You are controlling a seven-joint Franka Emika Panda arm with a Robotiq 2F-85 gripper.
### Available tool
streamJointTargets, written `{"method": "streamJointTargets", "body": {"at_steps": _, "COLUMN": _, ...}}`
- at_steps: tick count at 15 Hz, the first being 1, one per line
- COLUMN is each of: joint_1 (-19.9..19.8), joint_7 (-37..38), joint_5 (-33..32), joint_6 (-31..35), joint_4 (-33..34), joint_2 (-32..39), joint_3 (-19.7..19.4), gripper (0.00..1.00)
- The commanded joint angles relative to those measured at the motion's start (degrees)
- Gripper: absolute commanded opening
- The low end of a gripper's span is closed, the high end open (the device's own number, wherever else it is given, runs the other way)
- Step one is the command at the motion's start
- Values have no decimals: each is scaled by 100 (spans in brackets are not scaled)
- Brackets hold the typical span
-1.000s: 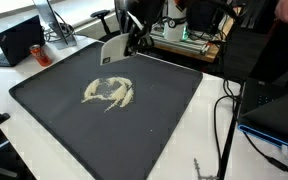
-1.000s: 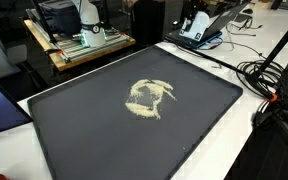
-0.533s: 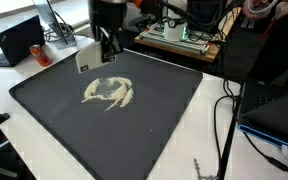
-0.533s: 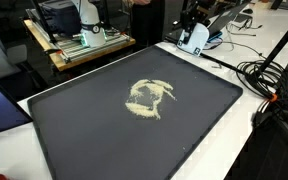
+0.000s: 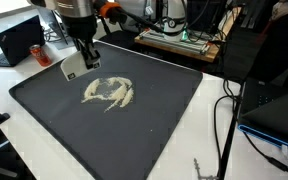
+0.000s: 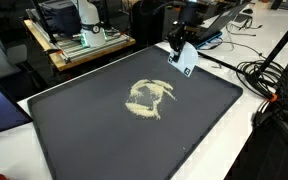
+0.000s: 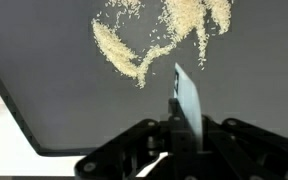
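Observation:
My gripper (image 5: 87,58) (image 6: 180,42) is shut on a flat white card (image 5: 73,68) (image 6: 185,58), which hangs edge-down well above the dark tray near its rim. In the wrist view the white card (image 7: 188,100) sticks out from between the shut gripper (image 7: 181,128) as a thin blade. A loose ring-shaped scatter of pale grains (image 5: 109,92) (image 6: 149,97) (image 7: 154,40) lies in the middle of the tray, a short way from the card. The card is not touching the grains.
The dark tray (image 5: 164,130) (image 6: 84,140) has a raised rim and rests on a white table. A laptop (image 5: 19,40) and a red can (image 5: 41,53) stand beside it. Black cables (image 6: 274,90) trail along one side. Equipment on a wooden board (image 6: 79,45) stands behind.
The arm has swung with the card along the tray's far edge towards the laptop side and come lower over the tray. The grains have not moved.

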Motion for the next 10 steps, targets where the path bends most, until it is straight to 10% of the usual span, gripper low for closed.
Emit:
{"method": "streamJointTargets", "body": {"at_steps": 1, "joint_1": 174, "joint_7": -42, "joint_5": 88, "joint_6": 2, "joint_4": 11, "joint_2": 1, "joint_3": -159, "gripper": 4}}
{"method": "streamJointTargets", "body": {"at_steps": 10, "joint_1": -768, "joint_7": -952, "joint_5": 1650, "joint_6": -84, "joint_4": 464, "joint_2": 542, "joint_3": -199, "gripper": 1}}
